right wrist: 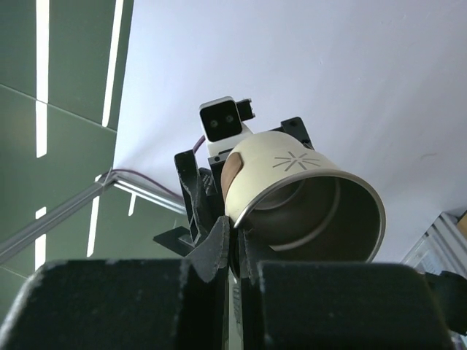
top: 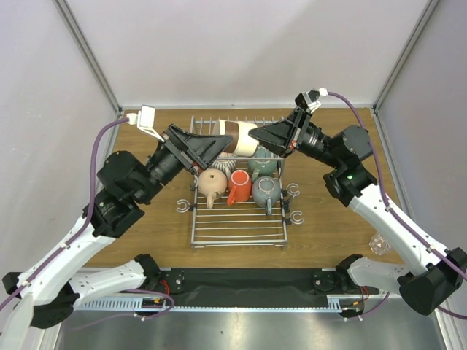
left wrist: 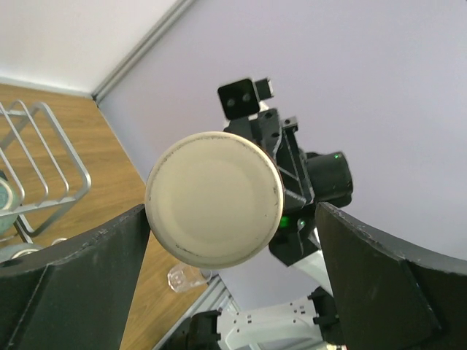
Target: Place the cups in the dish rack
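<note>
A beige cup [top: 244,138] hangs on its side above the back of the dish rack [top: 237,227]. My right gripper [top: 263,137] is shut on its rim [right wrist: 252,211], pinched between the fingertips [right wrist: 219,244]. My left gripper [top: 219,146] stands open around the cup's flat base [left wrist: 214,198], one finger [left wrist: 109,255] on each side; contact is unclear. In the rack sit a tan cup [top: 212,182], a red-orange mug [top: 239,187], a grey-green cup [top: 264,191], a teal-green cup [top: 263,164] and a ribbed silver-grey cup [top: 222,166].
A clear glass [top: 378,244] lies on the wooden table at the right, also seen in the left wrist view as the glass [left wrist: 180,277]. Small side hooks [top: 295,217] stick out from the rack. Grey walls close in the table on three sides.
</note>
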Available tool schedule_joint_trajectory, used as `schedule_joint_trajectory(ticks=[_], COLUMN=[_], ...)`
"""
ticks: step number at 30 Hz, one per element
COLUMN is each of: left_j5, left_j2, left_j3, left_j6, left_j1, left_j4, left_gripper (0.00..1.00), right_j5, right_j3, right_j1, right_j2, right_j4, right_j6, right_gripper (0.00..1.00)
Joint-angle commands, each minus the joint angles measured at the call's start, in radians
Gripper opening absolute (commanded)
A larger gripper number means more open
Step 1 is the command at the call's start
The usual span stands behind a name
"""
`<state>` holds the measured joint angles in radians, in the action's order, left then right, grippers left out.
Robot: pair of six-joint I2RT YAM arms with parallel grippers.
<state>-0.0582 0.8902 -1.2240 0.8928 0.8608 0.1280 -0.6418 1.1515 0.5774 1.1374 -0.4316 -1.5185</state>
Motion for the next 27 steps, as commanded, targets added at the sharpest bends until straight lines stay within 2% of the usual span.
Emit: schedule_joint_trajectory(ticks=[1,11,19,22,23,24,25,26,27], left_j5=[-0.04,-0.028,-0.046,-0.038,-0.028,-0.028,-0.031,-0.043,-0.049], left_j2=[-0.02,-0.01,-0.01,-0.01,-0.008,-0.013,-0.016,-0.017,-0.022], left_j3=[-0.002,-0.011,-0.008,-0.008,-0.014,-0.014,-0.012,-0.008,-0.006], left_j6=[-0.017,-0.031,-0.04,-0.049,-0.06,-0.063,-0.064,-0.068,-0.078], left_j1=[0.007,0.007,0.007,0.007,0.007,0.007,0.006,0.006,0.006], left_j4=[-0.074,-0.073,-0.061,-0.068,-0.062,-0.062,-0.053,-0.044,-0.039], left_gripper=[1.0,0.92,0.93,0.88,0.66,0.66,0.58,0.42,0.33], right_j5=[0.037,0.053,0.051,0.05,0.045,0.045,0.042,0.039,0.034], right_j3=[-0.007,-0.012,-0.001,0.005,0.011,0.011,0.016,0.017,0.019], right_j1=[0.022,0.048,0.064,0.073,0.078,0.078,0.079,0.079,0.079], right_j2=[0.005,0.039,0.05,0.059,0.067,0.067,0.068,0.068,0.074], right_j4=[-0.133,-0.173,-0.171,-0.167,-0.165,-0.165,-0.162,-0.157,-0.153], right_j6=[-0.061,-0.086,-0.083,-0.078,-0.075,-0.075,-0.072,-0.071,-0.072], right_gripper=[0.0,0.0,0.0,0.0,0.0,0.0,0.0,0.0,0.0])
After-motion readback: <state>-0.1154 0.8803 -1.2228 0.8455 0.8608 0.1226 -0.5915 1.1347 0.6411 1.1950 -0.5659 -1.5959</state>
